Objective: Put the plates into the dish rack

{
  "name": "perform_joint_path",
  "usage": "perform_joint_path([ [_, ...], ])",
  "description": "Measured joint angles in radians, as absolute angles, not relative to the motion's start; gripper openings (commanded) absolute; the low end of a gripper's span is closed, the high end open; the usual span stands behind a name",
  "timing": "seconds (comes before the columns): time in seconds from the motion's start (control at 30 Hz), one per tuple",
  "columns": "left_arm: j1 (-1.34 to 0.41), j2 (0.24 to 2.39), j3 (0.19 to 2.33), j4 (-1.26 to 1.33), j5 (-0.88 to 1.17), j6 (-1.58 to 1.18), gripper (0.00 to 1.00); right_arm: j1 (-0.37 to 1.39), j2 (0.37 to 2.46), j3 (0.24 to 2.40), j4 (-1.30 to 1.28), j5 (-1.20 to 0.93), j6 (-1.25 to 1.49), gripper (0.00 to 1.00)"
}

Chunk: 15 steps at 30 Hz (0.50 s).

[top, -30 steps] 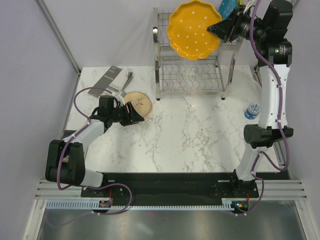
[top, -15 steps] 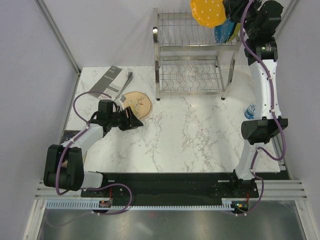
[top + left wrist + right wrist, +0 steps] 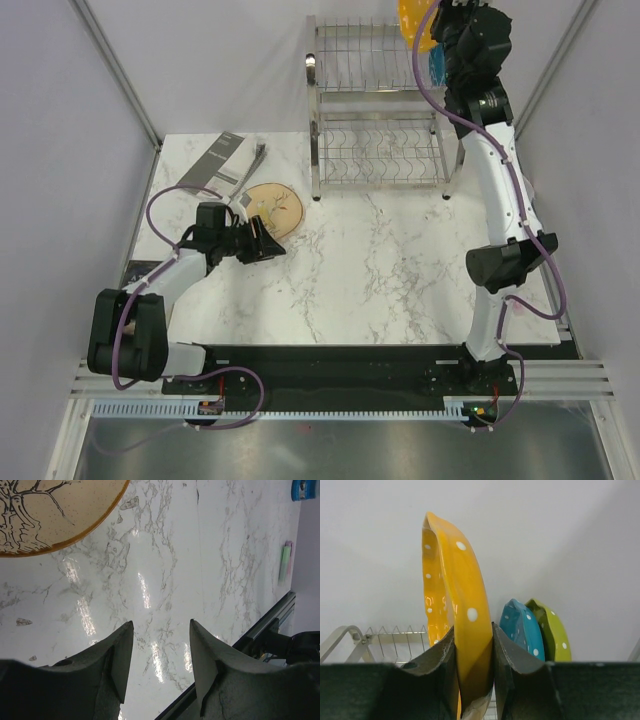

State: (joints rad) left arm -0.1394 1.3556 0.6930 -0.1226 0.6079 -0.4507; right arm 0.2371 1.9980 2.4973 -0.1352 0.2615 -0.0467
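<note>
My right gripper (image 3: pixel 473 630) is shut on the orange dotted plate (image 3: pixel 455 600) and holds it on edge over the top tier of the steel dish rack (image 3: pixel 380 100); the plate (image 3: pixel 412 18) shows at the rack's top right. The teal plate (image 3: pixel 521 630) and the lime green plate (image 3: pixel 551 632) stand upright just to its right. The tan plate with the tree print (image 3: pixel 274 208) lies flat on the table, also in the left wrist view (image 3: pixel 45 515). My left gripper (image 3: pixel 161 630) is open and empty, low over the marble beside the tan plate; from above it (image 3: pixel 266 243) sits at that plate's near edge.
A grey booklet (image 3: pixel 213 162) and a utensil (image 3: pixel 248 170) lie at the back left. A blue-capped bottle (image 3: pixel 303 489) shows at the far right edge of the left wrist view. The rack's lower tier (image 3: pixel 380 160) holds no plates.
My right arm has swung left with the orange plate and turned it on edge over the rack's top tier, next to the teal plate. The left arm has barely moved.
</note>
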Motion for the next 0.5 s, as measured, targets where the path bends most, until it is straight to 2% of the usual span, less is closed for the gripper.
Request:
perform_joint_path([
  [0.17, -0.139, 1.354, 0.677, -0.114, 0.608, -0.452, 0.56, 0.285, 1.998, 2.491, -0.117, 0.351, -0.167, 0.00],
  [0.5, -0.139, 1.285, 0.610, -0.033, 0.612, -0.485, 0.56, 0.271, 1.998, 2.491, -0.129, 0.462, -0.343, 0.00],
])
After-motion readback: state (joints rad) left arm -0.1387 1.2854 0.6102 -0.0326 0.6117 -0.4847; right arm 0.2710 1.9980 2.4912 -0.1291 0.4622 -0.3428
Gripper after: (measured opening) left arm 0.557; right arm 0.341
